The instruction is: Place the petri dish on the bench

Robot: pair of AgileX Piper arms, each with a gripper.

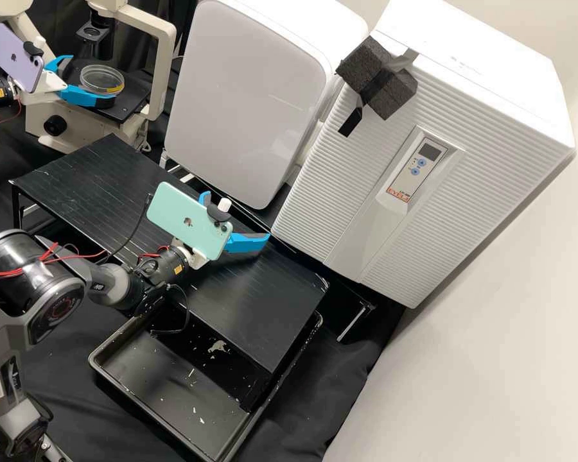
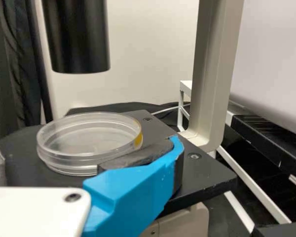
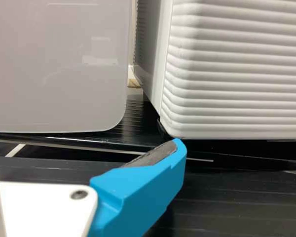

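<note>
Got L pincer (image 1: 92,79) spread w/ clear petri dish (image 2: 89,136) between fingers, yellow patch at dish edge, contents unclear; set on blk microscope stage (image 2: 207,180). Got R pincer (image 1: 237,217) spread above blk bench (image 1: 257,301). Can see pale scraps (image 1: 217,346) in blk tray (image 1: 154,378), partly under bench.

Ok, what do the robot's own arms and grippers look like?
Both arms are dark grey with red cables. The left gripper and right gripper are white, with bright blue fingers and dark pads, topped by a lilac phone and mint green phone respectively.
</note>
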